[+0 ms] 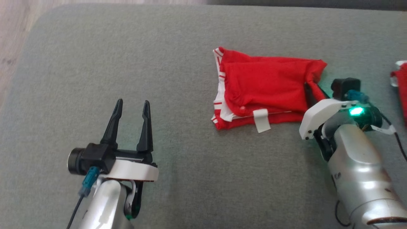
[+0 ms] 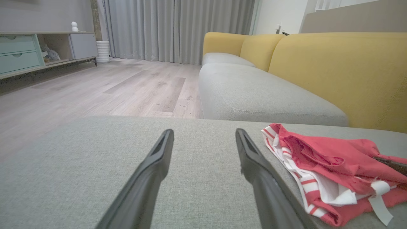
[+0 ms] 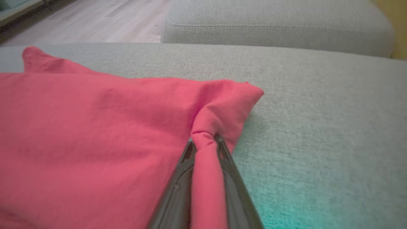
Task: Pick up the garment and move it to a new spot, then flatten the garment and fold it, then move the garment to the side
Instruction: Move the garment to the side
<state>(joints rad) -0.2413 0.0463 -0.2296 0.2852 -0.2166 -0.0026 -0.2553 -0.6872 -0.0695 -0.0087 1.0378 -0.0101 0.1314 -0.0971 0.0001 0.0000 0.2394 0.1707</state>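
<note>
The garment (image 1: 264,86) is red with white striped trim and a white tag, lying folded on the grey sofa cushion (image 1: 178,152). It shows at the lower right in the left wrist view (image 2: 334,165) and as a broad red sheet in the right wrist view (image 3: 95,133). My right gripper (image 1: 313,90) is at the garment's right edge, shut on a bunched fold of the red cloth (image 3: 205,143). My left gripper (image 1: 132,109) is open over bare cushion, well to the left of the garment, with nothing between its fingers (image 2: 203,133).
Another red item (image 1: 401,86) lies at the right edge of the head view. Wooden floor (image 1: 16,28) lies beyond the cushion's left edge. A yellow sofa back (image 2: 343,70) and a second grey seat (image 2: 254,92) stand past the garment.
</note>
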